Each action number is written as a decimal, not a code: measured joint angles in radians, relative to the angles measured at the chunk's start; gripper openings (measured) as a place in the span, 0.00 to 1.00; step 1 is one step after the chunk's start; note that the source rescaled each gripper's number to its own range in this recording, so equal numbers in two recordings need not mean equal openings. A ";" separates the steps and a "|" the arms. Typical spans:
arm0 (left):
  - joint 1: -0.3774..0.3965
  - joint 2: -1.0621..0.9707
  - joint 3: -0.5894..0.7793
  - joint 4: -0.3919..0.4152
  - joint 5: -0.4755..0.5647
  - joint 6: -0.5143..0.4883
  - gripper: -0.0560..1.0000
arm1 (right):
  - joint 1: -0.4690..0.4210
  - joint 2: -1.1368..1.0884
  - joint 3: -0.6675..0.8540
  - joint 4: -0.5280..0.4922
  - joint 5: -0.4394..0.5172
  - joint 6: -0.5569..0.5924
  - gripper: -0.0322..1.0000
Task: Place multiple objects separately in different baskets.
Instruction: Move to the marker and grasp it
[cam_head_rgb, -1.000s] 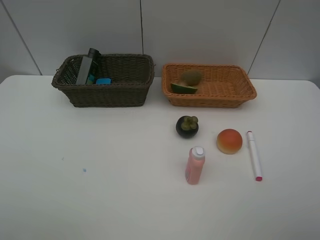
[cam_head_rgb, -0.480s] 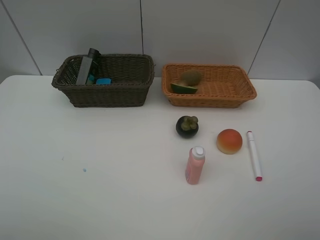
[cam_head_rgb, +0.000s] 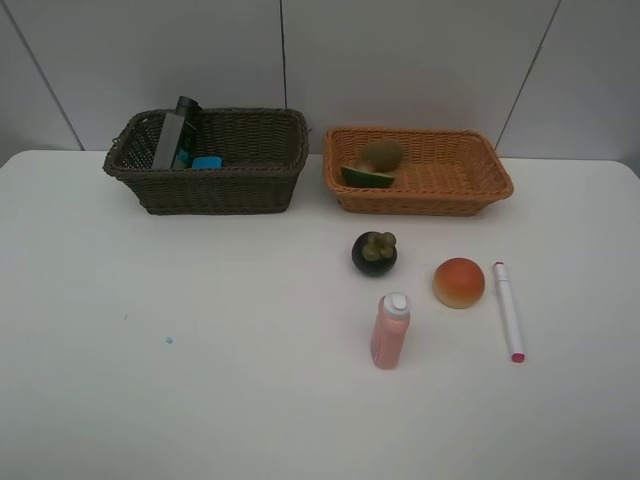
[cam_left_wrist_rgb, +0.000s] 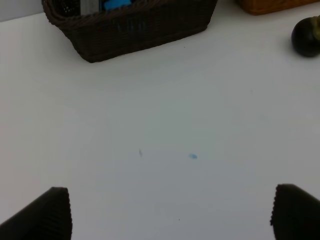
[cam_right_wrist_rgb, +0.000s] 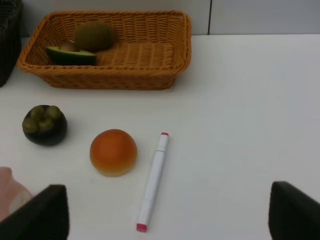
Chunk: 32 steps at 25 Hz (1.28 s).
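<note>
Two baskets at the back: dark basket (cam_head_rgb: 205, 190) holds a green bottle (cam_head_rgb: 175, 135) and eraser (cam_head_rgb: 207, 162); orange basket (cam_head_rgb: 420, 195) an avocado half (cam_head_rgb: 366, 177) and kiwi (cam_head_rgb: 382, 154). Loose on the table (cam_head_rgb: 150, 380): mangosteen (cam_head_rgb: 374, 253), pink bottle (cam_head_rgb: 390, 332), bun (cam_head_rgb: 459, 282), marker (cam_head_rgb: 508, 311).

Risk: the upright pink bottle looks tippy; a finger clipping it would topple it.

Left gripper (cam_left_wrist_rgb: 172, 212) wide open, empty, over bare table, mangosteen well off. Right gripper (cam_right_wrist_rgb: 165, 212) wide open, empty; bun and marker lie ahead, in line with the gap.
</note>
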 joint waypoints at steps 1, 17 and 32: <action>0.000 0.000 0.000 0.000 0.000 0.000 1.00 | 0.000 0.000 0.000 0.000 0.000 0.000 1.00; 0.070 0.000 0.000 0.000 0.000 0.000 1.00 | 0.000 0.000 0.000 0.000 0.000 0.000 1.00; 0.070 0.000 0.000 0.000 0.000 0.000 1.00 | 0.000 0.130 -0.002 -0.065 -0.001 0.129 1.00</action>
